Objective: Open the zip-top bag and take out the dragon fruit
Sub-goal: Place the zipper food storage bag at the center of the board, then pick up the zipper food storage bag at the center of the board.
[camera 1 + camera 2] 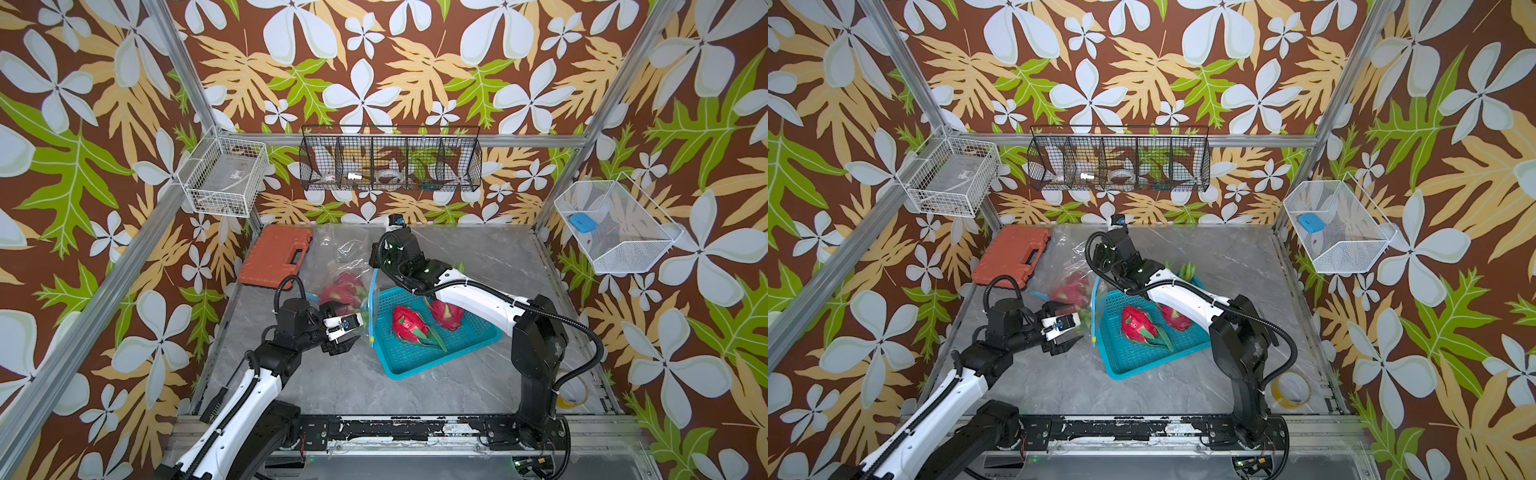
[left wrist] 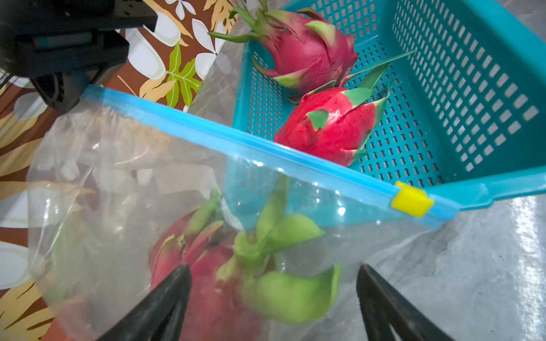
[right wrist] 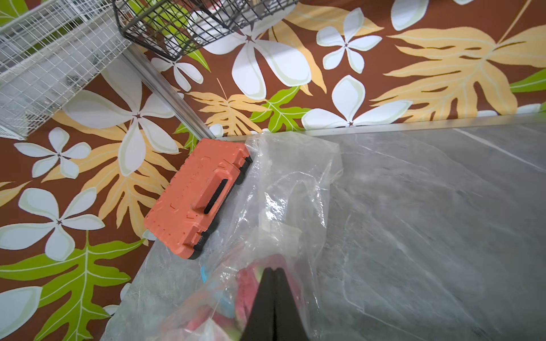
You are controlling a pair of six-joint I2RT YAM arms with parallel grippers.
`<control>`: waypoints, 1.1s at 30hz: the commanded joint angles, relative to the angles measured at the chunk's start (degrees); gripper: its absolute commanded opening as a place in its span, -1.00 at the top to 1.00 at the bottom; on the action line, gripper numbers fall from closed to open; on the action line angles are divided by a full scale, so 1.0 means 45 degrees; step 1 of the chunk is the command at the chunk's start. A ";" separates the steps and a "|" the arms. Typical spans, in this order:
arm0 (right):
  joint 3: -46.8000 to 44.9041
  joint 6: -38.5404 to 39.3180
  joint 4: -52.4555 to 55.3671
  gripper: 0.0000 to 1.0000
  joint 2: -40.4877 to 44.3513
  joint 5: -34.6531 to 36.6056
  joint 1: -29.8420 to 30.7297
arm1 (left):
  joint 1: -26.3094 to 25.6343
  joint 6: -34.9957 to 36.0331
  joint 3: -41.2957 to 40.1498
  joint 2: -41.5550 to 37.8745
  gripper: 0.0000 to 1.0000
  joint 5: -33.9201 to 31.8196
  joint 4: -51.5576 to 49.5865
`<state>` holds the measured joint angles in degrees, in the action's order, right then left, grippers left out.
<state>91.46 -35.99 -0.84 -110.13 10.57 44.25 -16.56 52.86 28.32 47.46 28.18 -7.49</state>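
Orange plastic is being shown at the left rear of the grey table (image 1: 353,395), where a closed tool case (image 1: 276,257) is lying against the wall. Just right of it, nearer the front, the left gripper (image 2: 271,280) is being held with its jaws wide apart. In its wrist view the fingers (image 2: 165,301) are standing on either side of the bagged fruit's green fronds; whether they are touching the film cannot be told.

The clear zip-top bag (image 1: 353,266) is resting on the table with its mouth held up between the case and the basket. Two dragon fruit (image 2: 206,280) are being seen through its film, low in the bag. The blue zip strip (image 2: 236,138) is being stretched along the basket's edge, with the yellow slider (image 2: 412,198) at its near end. At the far end the right gripper (image 3: 273,270) is being shown with its jaws pressed together, apparently pinching the bag's film.

Further right, two more dragon fruit (image 1: 409,324) (image 1: 446,313) are lying side by side in the teal basket (image 1: 436,357), the second partly hidden under the right arm. A roll of tape (image 1: 1291,388) is lying at the table's right front corner.
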 commanded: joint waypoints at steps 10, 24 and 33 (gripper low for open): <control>-0.0971 0.0619 0.0119 0.43 0.0846 0.0791 -0.0184 | -0.1319 0.2253 -0.1436 0.0019 -0.73 -0.1455 0.1719; -0.2602 1.0945 0.1677 -0.21 0.4997 -0.1801 -0.0107 | -0.1360 0.2132 -0.2704 -0.0641 -0.09 -0.3486 0.4907; -0.0840 1.0750 0.4046 -0.25 0.3327 -0.7269 0.0575 | -0.1340 0.1999 -0.2972 -0.0689 -0.09 -0.3812 0.4688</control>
<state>86.26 12.86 13.43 -92.49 -8.75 46.06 -22.65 62.59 15.29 44.25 11.90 11.35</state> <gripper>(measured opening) 0.623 0.544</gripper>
